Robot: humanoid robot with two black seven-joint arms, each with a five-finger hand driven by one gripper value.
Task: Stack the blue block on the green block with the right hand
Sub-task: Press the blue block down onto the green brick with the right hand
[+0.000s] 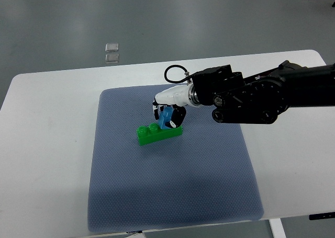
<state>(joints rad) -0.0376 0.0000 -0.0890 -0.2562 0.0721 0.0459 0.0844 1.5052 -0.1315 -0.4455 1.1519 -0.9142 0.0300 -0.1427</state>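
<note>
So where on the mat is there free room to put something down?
The front part of the mat, below the green block, is bare, and so is the strip along its left edge. It is crowded only near the middle back, where the right hand holds the blue block over the green one.

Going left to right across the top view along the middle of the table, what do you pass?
Bare table → grey mat → green block → blue block, held in the right hand → the black right arm, running off the right edge.
</note>
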